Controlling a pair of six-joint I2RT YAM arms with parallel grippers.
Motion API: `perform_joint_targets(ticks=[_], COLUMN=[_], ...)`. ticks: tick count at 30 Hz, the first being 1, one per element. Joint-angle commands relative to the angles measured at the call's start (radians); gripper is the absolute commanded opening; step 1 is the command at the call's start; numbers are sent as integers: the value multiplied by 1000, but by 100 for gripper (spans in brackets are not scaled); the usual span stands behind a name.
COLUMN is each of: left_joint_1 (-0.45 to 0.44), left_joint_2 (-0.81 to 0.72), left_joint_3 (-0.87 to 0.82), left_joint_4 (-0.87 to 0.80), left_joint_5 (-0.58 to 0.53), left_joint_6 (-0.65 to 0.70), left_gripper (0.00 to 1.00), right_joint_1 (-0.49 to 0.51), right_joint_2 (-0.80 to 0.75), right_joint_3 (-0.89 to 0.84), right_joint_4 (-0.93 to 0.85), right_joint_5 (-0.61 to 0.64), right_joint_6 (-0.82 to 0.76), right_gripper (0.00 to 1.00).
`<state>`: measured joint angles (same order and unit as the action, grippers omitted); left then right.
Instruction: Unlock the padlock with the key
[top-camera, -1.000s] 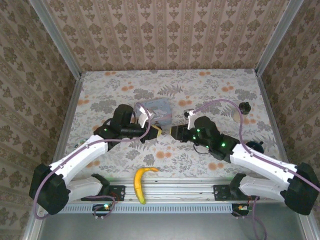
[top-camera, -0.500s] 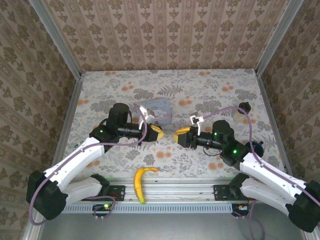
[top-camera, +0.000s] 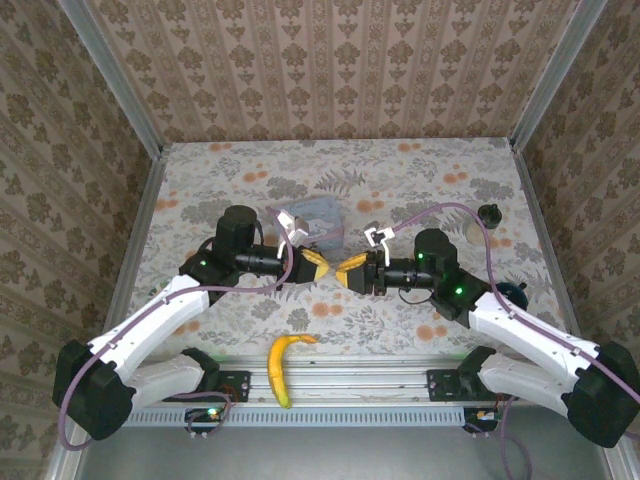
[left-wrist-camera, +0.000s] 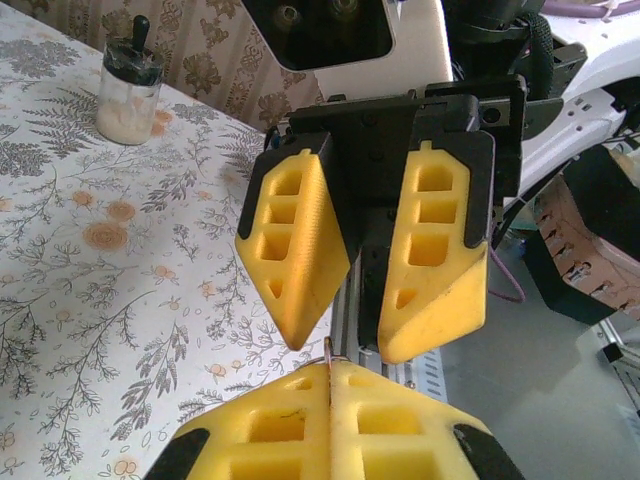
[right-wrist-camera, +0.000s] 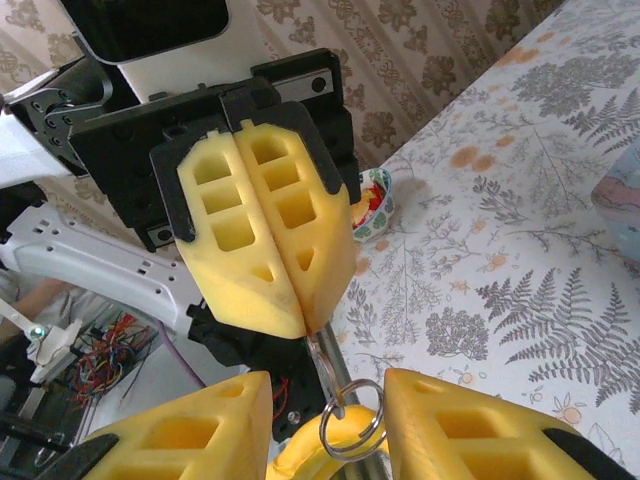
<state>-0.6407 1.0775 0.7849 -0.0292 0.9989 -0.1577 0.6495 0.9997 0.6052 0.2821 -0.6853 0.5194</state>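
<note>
Left pincer (top-camera: 316, 266): pads pressed together, clamped on the key (right-wrist-camera: 322, 362). Only a thin metal sliver shows below the fingertips, with a wire ring (right-wrist-camera: 351, 428) dangling from it. This arm has barely shifted over the last second.

Right pincer (top-camera: 347, 273): it backed off half a second ago and has now come in again, tip to tip with the left one above the bench (top-camera: 420, 170). Its fingers stand apart, either side of the hanging ring, gripping nothing.

Reading: probably a handover or regrip of the key. The unlocking itself looks not yet begun.

Padlock: cannot make it out.

Writing: none legible. The pale blue tin (top-camera: 318, 214) carries a picture only; the banana (top-camera: 282, 368) and the jar (left-wrist-camera: 128, 88) are unmarked.
</note>
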Motion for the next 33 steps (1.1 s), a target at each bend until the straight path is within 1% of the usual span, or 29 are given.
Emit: perform_joint_targets(ticks=[1,18,23,26,31,33], left_joint_1=[-5,-4,1,7,21,25], left_joint_2=[-16,6,1,-4,-12,-14], left_joint_3=[-12,-19,-23,-22,-31,-32], left_joint_4=[43,84,99,100,107,112], left_joint_5=[23,40,38,37,33,34], left_joint_6=[-23,-55,-66,-69,-80,-84], left_gripper=[0,0,0,0,0,0], right_joint_1=[-4,-1,1,2,2,2], right_joint_2=[11,47,70,71,55,47], right_joint_3=[30,40,52,51,38,31], right_joint_4=[31,74,69,68,58,63], right_joint_5=[-41,-47,-57,-56,-37,-33], right_joint_6=[-1,28,33,34,37,43], right_gripper=[35,33,30,25,21,18])
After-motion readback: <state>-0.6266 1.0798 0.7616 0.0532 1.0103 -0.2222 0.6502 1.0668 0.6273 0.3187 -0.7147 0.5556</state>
